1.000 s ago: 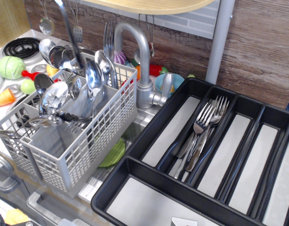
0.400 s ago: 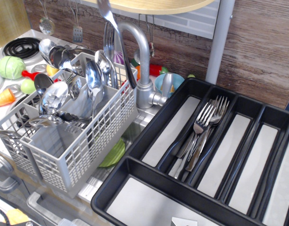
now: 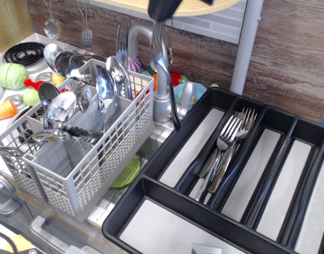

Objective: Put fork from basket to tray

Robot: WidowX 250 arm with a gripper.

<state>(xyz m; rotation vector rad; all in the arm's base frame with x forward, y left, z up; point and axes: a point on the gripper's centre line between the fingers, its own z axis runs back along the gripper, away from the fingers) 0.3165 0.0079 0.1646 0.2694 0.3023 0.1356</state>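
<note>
My gripper shows only as a dark tip at the top edge and is shut on the fork. The fork hangs with its tines up in the jaws and its slim handle down. It hangs in front of the tap, between the basket and the tray, with the handle end just above the tray's left rim. The grey lattice basket stands at the left, holding several spoons and another fork. The black tray fills the right side. Several forks lie in its second compartment.
A silver tap stands behind the basket's right corner. Toy vegetables and a stove burner are at the far left. A blue cup sits behind the tap. A grey post rises behind the tray.
The held fork has come down a little and moved right, from above the basket's back compartments to in front of the tap at the tray's left rim.
</note>
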